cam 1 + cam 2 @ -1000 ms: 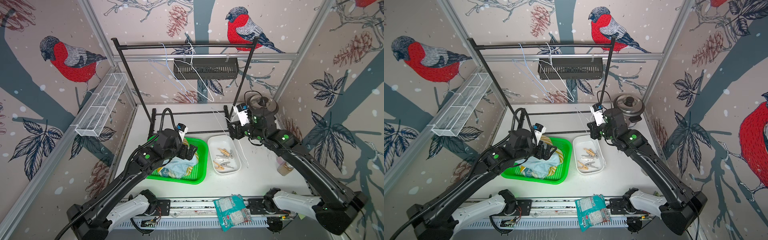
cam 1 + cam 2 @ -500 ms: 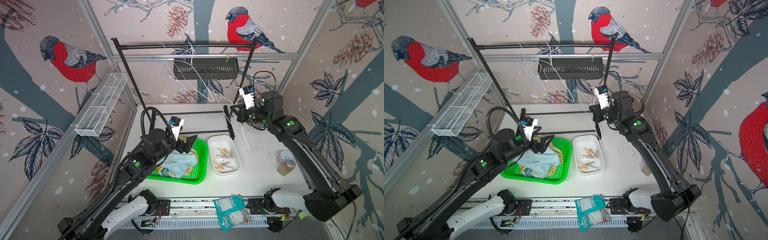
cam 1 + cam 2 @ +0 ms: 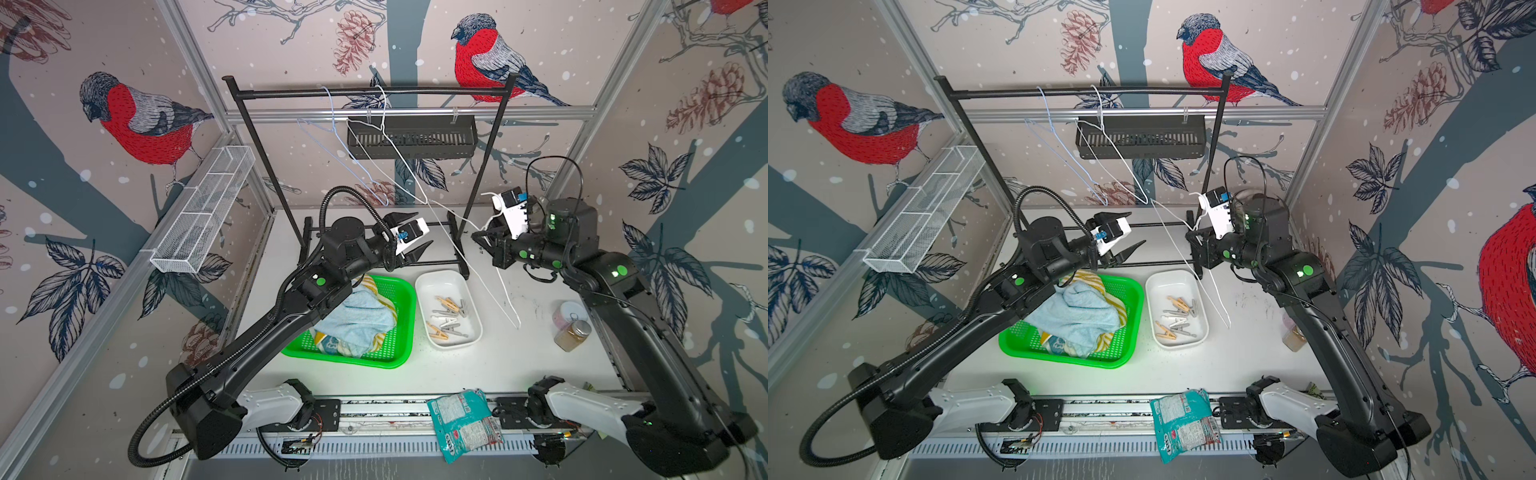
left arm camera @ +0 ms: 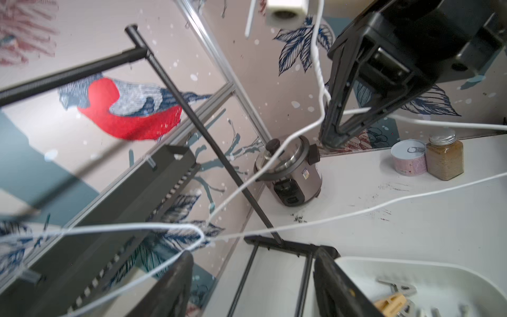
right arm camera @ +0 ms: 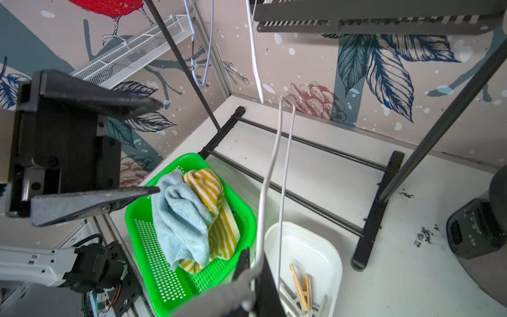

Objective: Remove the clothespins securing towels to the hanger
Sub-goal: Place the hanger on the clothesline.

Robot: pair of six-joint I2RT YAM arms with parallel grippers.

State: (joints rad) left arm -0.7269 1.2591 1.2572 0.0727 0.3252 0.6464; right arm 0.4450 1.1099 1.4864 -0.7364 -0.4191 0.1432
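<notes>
Clothespins (image 3: 449, 316) in white tray (image 3: 438, 284), towels (image 3: 357, 318) in green basket (image 3: 405, 332), hanger (image 5: 273, 162) alongside

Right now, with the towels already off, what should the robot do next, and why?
Probably lift the white hanger, clamped bare in the right gripper, up onto the black rail. The towels lie in the green basket and the clothespins in the white tray, so only the hanger seems left.

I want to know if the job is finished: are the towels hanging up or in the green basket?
In the basket: the towels lie crumpled in a heap inside the green basket.
</notes>
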